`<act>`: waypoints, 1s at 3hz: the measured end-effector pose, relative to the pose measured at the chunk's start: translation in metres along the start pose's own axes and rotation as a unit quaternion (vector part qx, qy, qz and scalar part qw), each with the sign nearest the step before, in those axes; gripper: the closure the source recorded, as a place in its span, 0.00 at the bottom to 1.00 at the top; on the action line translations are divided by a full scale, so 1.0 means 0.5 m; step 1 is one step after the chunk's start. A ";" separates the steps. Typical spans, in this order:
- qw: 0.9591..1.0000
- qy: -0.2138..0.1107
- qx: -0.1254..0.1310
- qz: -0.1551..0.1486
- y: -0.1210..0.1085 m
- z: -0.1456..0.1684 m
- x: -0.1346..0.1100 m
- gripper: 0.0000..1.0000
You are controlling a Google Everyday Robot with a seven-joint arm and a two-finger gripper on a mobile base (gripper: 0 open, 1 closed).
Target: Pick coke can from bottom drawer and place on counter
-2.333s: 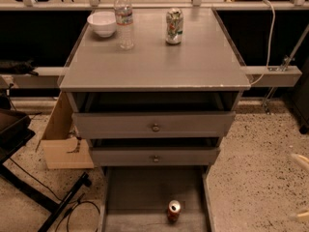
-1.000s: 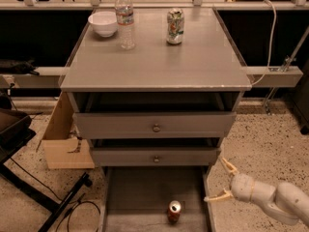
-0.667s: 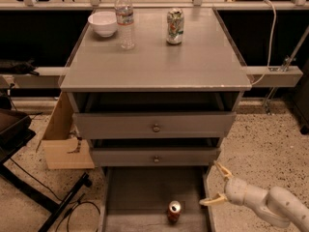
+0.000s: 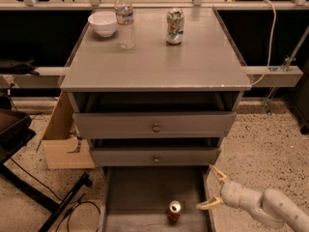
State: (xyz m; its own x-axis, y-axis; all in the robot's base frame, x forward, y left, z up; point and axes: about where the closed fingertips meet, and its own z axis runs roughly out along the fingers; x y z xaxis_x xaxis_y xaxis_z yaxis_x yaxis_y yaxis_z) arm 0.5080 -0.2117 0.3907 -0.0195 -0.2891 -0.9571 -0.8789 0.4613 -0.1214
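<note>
coke can [image 4: 174, 211] stood upright on the floor of the bottom drawer [image 4: 137, 192] in the camera view, near the drawer's front and a little right of its middle. the drawer was pulled far out, which left the can's silver top open to a reach from above or from the side.

the tool [image 4: 204, 187] hung low at the right of that drawer, about over its right wall and just beside the can without touching it. its two pale fingers [image 4: 218, 174] were spread wide apart and had hold of nothing. they pointed left toward the can, which looked like the lining-up before a grasp, with the picking not yet done.

the counter [image 4: 154, 64] above was bare across its front and middle, a likely spot for setting the can down. at its back stood a white bowl [image 4: 103, 23], a water bottle [image 4: 125, 19] and a green-and-white can [image 4: 175, 26], well apart from the red one. the two knobbed drawers [image 4: 154, 125] between counter and bottom drawer stood slightly out, so a lift would probably need to clear their fronts.
</note>
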 end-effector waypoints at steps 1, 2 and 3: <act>0.999 -0.001 -0.035 0.008 0.048 0.045 0.063 0.00; 0.998 0.003 -0.067 0.022 0.093 0.105 0.126 0.00; 0.996 0.009 -0.085 0.033 0.123 0.161 0.185 0.00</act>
State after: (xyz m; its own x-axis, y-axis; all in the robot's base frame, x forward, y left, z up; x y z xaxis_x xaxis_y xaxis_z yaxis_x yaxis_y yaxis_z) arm 0.4904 -0.1423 0.2737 -0.0869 -0.2781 -0.9566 -0.9435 0.3312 -0.0106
